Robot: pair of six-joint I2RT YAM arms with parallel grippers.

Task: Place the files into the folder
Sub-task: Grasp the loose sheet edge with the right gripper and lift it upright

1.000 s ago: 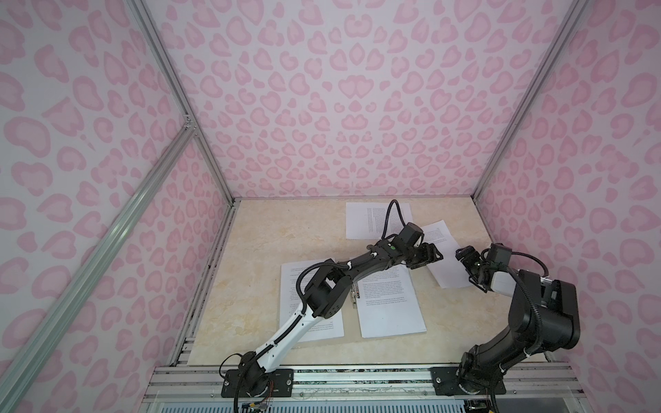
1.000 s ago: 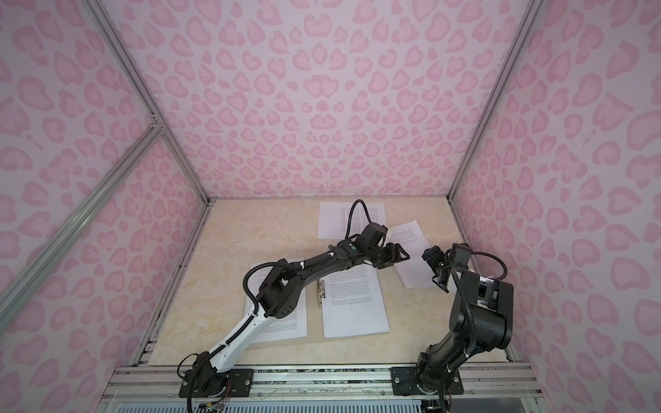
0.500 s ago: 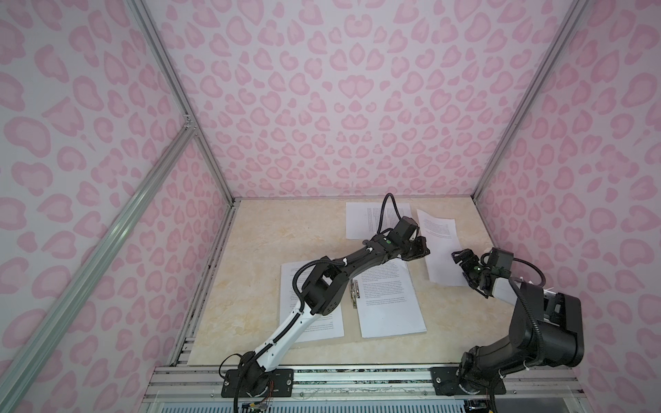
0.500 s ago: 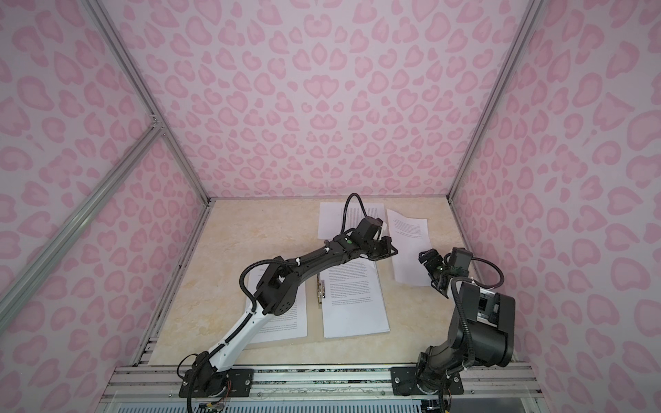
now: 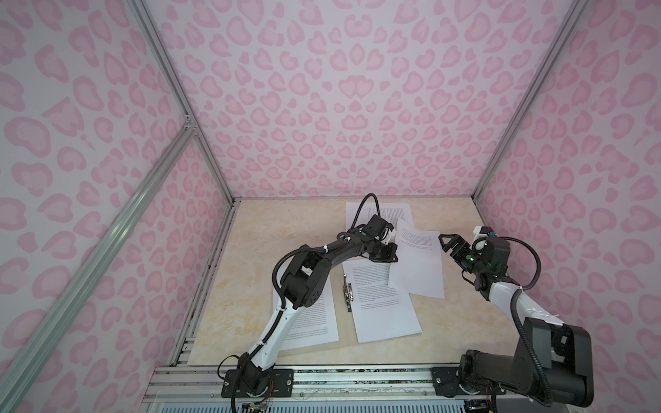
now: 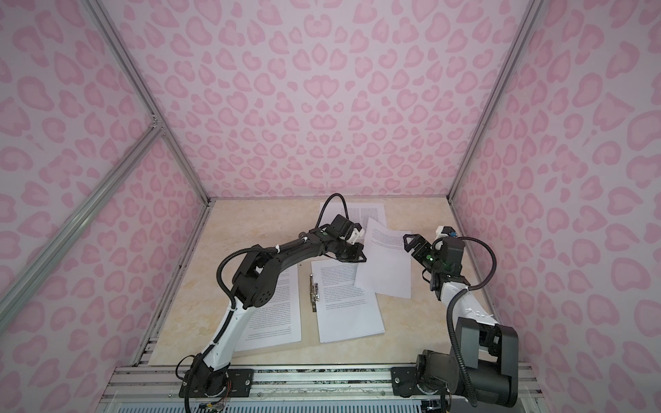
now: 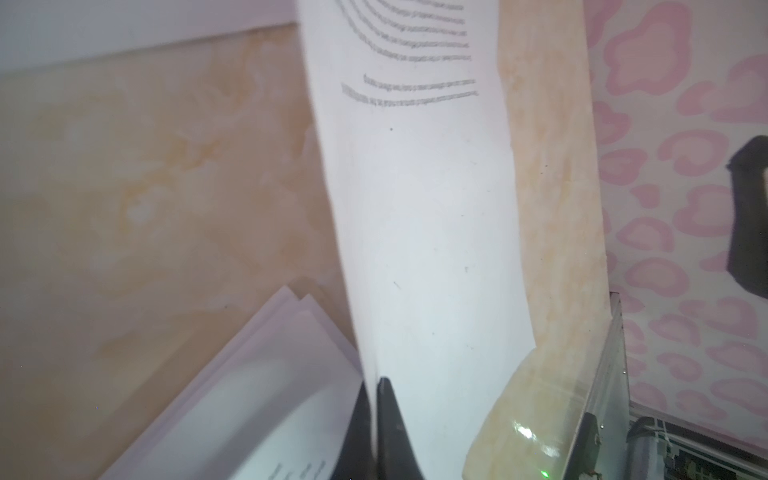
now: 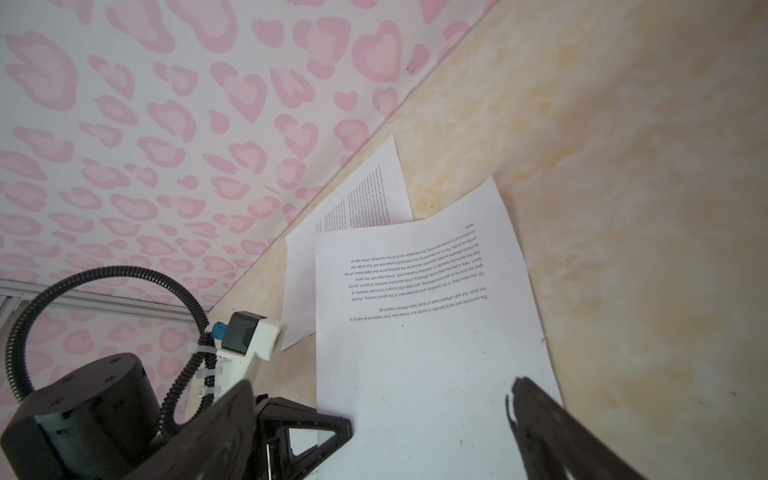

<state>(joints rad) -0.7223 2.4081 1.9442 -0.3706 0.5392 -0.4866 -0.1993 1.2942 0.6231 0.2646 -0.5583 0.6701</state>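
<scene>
In a top view, our left end effector (image 5: 391, 254) has just clamped the printed sheet (image 5: 416, 266) at centre, upper right of the folder clip (image 5: 348, 294). Left wrist: the pinch is confirmed. Right wrist: our right end effector (image 8: 381, 386) now gapes, so only the left one holds the sheet.

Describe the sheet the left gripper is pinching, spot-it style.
On the marbled tabletop, find the central metal clip. Right of it, between the left gripper and the open right gripper, one printed sheet overlaps the stack beside the clip. Unlike its flat neighbours, it curls up at the pinched edge and carries text only at its far end.
</scene>
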